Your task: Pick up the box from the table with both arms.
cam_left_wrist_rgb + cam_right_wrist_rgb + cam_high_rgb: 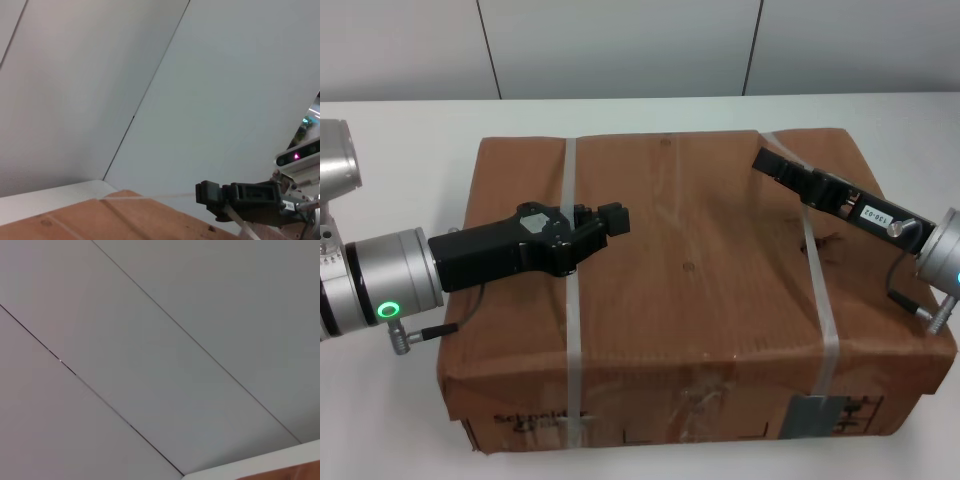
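The box (690, 290) is sitting on the tabletop (400, 130). The left gripper (602, 222), slightly spread, and the right gripper (772, 163), spread unclear, are holding the box's two straps, likely for a two-armed lift.

A plain white table (400, 125) fills the head view from edge to edge, meeting a pale panelled wall (620, 45) at its far side. Directly on the table sits one large brown cardboard box (690, 290), resting flat on its base and covering most of the middle. Bare white table shows on every visible side of the box: a strip behind it, and areas to its left and right. Two pale plastic straps (570, 300) run front to back across the box's wrinkled top. Dark printing and a grey label (807, 418) mark its near side.
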